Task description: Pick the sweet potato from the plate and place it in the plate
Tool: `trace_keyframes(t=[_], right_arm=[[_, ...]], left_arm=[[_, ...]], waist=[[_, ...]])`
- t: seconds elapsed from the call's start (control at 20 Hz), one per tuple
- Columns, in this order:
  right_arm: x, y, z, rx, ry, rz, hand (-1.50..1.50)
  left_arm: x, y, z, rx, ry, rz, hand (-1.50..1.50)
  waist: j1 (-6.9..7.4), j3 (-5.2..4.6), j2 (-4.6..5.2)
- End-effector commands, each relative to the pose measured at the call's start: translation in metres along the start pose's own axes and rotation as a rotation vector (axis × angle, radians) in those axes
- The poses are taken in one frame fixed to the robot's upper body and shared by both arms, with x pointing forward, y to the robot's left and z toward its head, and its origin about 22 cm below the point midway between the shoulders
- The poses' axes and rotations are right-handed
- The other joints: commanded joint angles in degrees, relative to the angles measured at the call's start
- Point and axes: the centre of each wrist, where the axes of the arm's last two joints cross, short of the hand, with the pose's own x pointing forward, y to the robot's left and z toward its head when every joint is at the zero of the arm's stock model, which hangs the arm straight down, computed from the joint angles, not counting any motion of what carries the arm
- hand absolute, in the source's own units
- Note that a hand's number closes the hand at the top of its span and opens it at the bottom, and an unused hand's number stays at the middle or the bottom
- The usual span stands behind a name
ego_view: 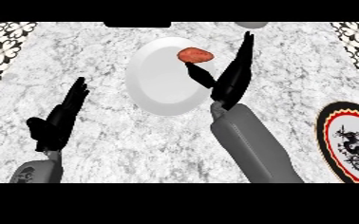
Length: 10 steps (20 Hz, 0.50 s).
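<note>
Right hand — beside sweet potato

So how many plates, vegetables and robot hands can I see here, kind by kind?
Plates: 2, the white plate and the patterned plate
Sweet potato: 1
Hands: 2, the left hand and the right hand
Total: 5

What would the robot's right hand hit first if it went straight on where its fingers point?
Probably the pale rounded object at the counter's far edge, beyond the right hand. The sweet potato on the white plate lies left of that line. Depth is unclear; it may pass above.
</note>
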Motion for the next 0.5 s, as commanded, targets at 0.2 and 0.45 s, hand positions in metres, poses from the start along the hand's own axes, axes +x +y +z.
trace_keyframes(t=[0.2, 0.45], right_arm=[[-0.053, -0.063, 0.055, 0.002, -0.010, -0.115, -1.50], [-0.082, -0.116, 0.065, 0.053, -0.036, -0.093, -1.50]], left_arm=[[0.003, 0.006, 0.014, 0.021, 0.013, 0.002, 0.00], [0.012, -0.010, 0.010, 0.032, 0.009, -0.001, 0.00]], waist=[[-1.32, -0.04, -0.22], [-1.16, -0.02, -0.14]])
